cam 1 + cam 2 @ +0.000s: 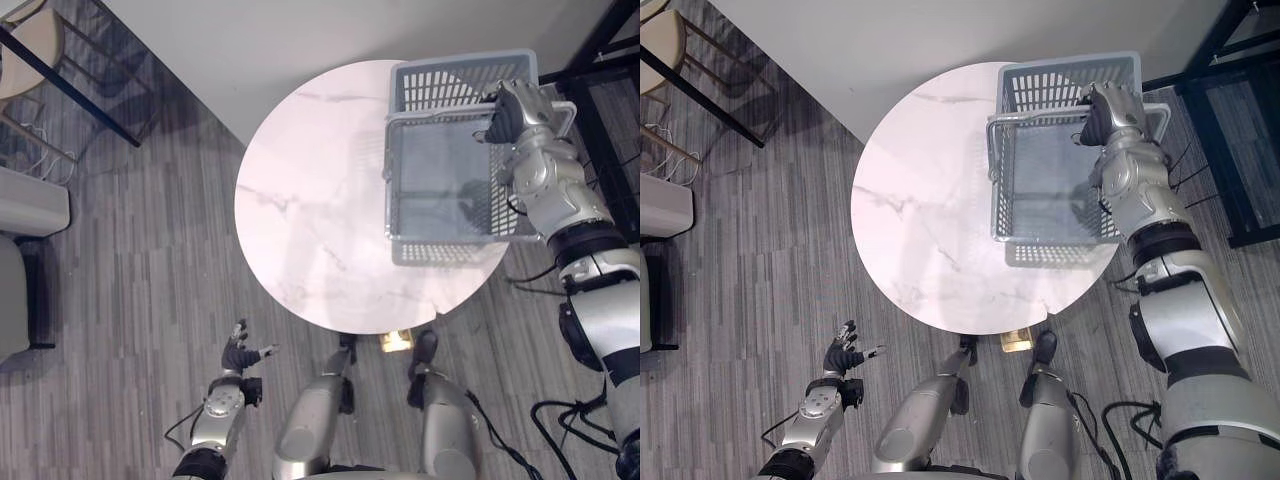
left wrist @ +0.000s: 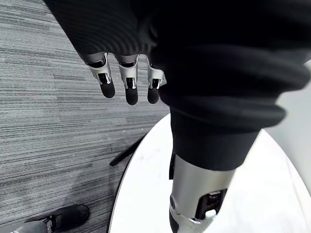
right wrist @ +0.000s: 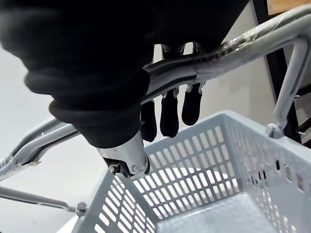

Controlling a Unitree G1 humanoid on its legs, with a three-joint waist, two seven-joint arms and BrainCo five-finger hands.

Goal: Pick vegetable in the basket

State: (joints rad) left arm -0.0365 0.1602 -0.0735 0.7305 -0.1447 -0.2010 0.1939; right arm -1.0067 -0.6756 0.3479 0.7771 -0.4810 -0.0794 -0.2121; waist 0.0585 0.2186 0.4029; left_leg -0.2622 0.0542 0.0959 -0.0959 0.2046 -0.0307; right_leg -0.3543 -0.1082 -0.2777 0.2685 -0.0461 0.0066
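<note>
The right arm (image 1: 1140, 190) and left arm (image 1: 812, 418) are silver-grey, built of rounded shells with black bands at the joints. The left hand (image 1: 238, 356) and right hand (image 1: 517, 112) wear dark ribbed covers over back and wrist; their fingers (image 2: 127, 83) are silver with rounded dark tips, the thumb (image 2: 194, 191) silver too

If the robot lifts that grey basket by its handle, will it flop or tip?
Probably stiff: the basket has rigid-looking slotted plastic walls. Likely light, since it looks empty. It may swing, because the handle the right hand grips looks hinged.
</note>
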